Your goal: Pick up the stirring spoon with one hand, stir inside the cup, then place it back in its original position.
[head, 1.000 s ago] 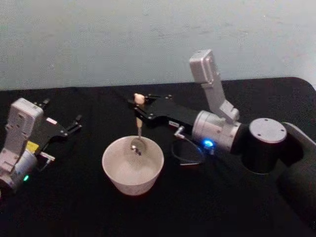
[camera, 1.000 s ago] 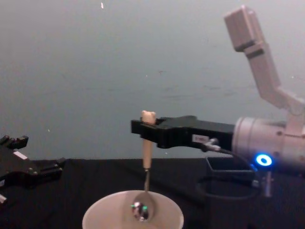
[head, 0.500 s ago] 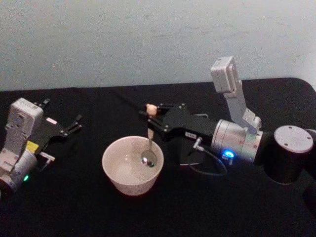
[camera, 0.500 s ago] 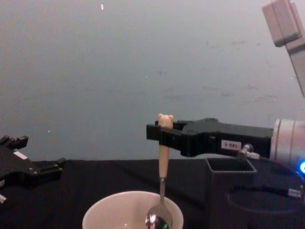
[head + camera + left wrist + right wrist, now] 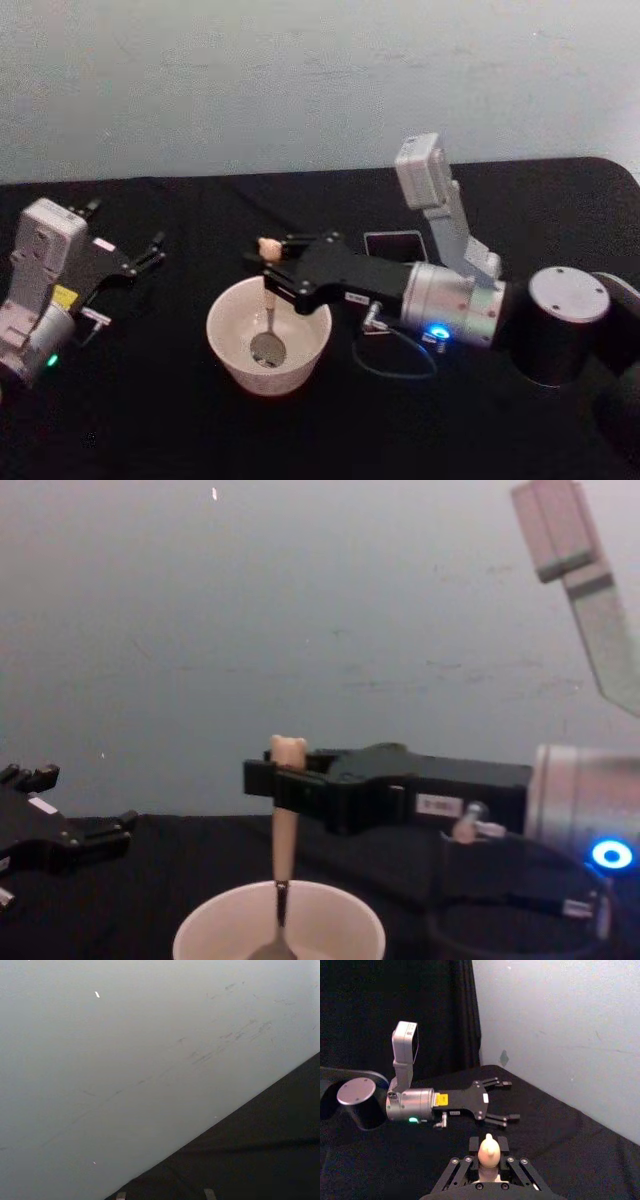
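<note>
A black cloth covered the table (image 5: pixel 150 420), and a plain pale grey-blue wall (image 5: pixel 300 80) stood behind it. Nearest the robot, close to the table's middle, stood the cup (image 5: pixel 228 362), round and cream-white. In the chest view its lower part was cut off by the picture's edge.

The stirring spoon (image 5: pixel 267 300) hung almost upright inside the cup. Its metal bowl was low in the cup and its cream handle rose above the rim. Whether the bowl touched the cup's floor could not be told.

The right gripper (image 5: pixel 268 262) reached in level from the right, over the cup's far edge. Its black fingers pinched the handle just under the tiny bear head. Behind the gripper's long flat body came the silver-white forearm with its blue ring light (image 5: pixel 437 332) lit. Beyond that, a grey link (image 5: pixel 432 200) rose steeply toward the wall.

Just behind the gripper's body sat the dark grey holder (image 5: pixel 392 236). Its square mouth showed, but the gripper hid its front, and its walls were hard to tell from the cloth.

Well apart, at the table's left, the left gripper (image 5: pixel 125 228) lay low over the cloth. It was angled toward the table's far middle, with its fingers spread wide. Its wrist camera took in the wall and a slanted edge of the cloth.
</note>
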